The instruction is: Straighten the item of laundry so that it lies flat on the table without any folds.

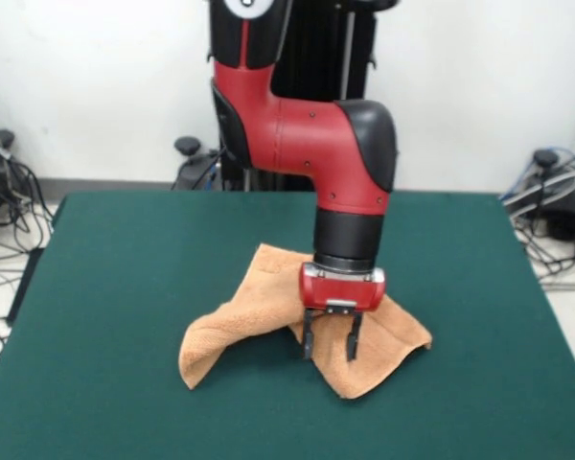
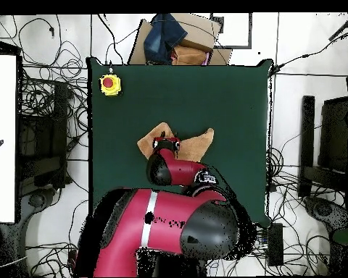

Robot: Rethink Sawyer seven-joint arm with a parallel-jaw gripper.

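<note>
arm: bent, wrist tilted | gripper [image 1: 331,342]: pointing down at a slant, fingers spread apart

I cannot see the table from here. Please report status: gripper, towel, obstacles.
Gripper open, low over towel, nothing held. Towel crumpled, folded, not flat. Yellow box with red button at table corner, far from towel.

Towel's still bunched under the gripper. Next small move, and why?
Probably lower and close on the towel fold beneath. The gripper hangs open just above the cloth, which lies humped, one corner trailing across the table, so nothing is gripped yet.
</note>
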